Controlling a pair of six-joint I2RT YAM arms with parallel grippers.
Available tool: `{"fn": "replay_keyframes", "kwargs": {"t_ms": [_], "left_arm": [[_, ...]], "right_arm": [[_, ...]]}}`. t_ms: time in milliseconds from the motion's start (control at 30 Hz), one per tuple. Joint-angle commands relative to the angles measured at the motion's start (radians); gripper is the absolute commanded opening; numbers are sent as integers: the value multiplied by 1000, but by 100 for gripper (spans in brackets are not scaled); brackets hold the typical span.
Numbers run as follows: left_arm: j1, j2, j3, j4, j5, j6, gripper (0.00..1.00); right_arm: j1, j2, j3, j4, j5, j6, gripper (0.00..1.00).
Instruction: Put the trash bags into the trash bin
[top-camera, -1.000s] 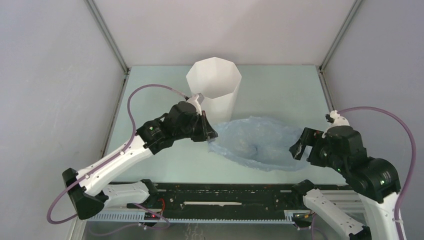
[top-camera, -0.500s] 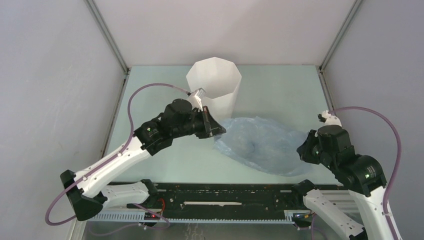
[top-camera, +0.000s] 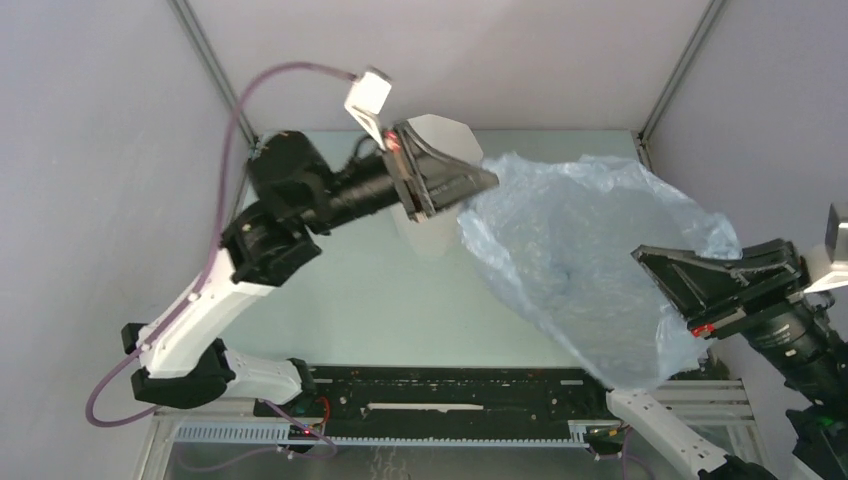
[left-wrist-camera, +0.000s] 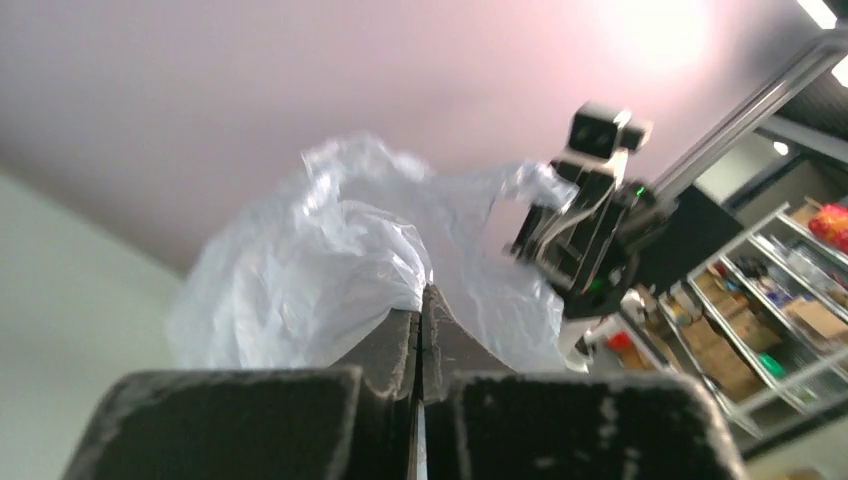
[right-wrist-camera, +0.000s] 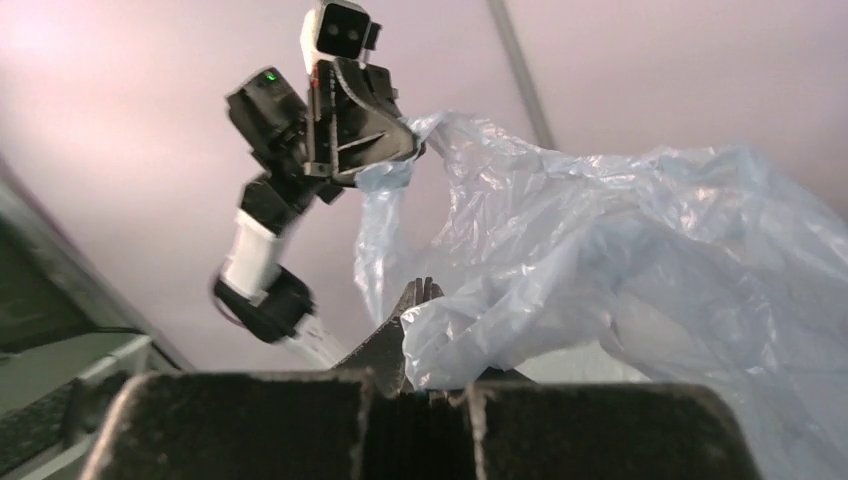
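Both arms rose since a second earlier, lifting the trash bag (top-camera: 575, 255) off the bench (top-camera: 370, 300) | left pincer (top-camera: 492, 181) clenched on its far-left edge, right pincer (top-camera: 643, 257) clenched on its near-right edge | bag hung stretched between them, right of the trash bin (top-camera: 445, 132) | left arm nearer bin

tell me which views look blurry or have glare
Left wrist: a bright glare patch top right, and the trash bag looks soft with blur. Right wrist: bag folds crisp, faint glow top left. Top external: even light, no glare.
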Motion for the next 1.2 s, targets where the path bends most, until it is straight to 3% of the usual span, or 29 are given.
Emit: {"fn": "replay_keyframes", "kwargs": {"t_ms": [0,167,300,467,633,933,1167], "left_arm": [[-1,17,278,-82,-173,211,0],[1,-31,380,-115,-536,422,0],[43,-56,397,-97,-651,547,0],[256,-41,406,-101,-548,495,0],[394,47,540,-118,-435,440,0],[507,144,594,-14,-338,362,0],[574,190,615,13,-321,331,0]], "right_arm": [[-7,162,-5,347,-165,131,0],[-6,328,34,614,-202,267,0],[13,445,85,724,-212,313,0],[34,601,177,747,-223,326,0],[41,717,287,717,-236,334,0],[36,799,265,635,-210,368,0],[51,903,254,665,-322,452,0]]}}
